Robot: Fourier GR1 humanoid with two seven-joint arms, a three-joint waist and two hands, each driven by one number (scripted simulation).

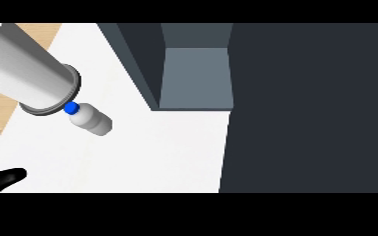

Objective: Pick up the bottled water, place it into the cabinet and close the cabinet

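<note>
Black fingers of the left hand (10, 177) poke into view at the lower left edge, lying roughly straight and holding nothing; only their tips show, well apart from the bottle. No right hand is visible. A grey cylindrical object stands on the counter at the upper left, and its ringed end sits near the bottle.

Standing upright on the white counter (162, 150) is the small clear plastic water bottle with a blue cap (90, 118). To its right, near but not touching, stands the dark grey cabinet (193, 75), its opening showing a paler grey inner floor.

By my reading the pickup is in hand. The next move calls for securing the bottle and carrying it rightward into the opening.
</note>
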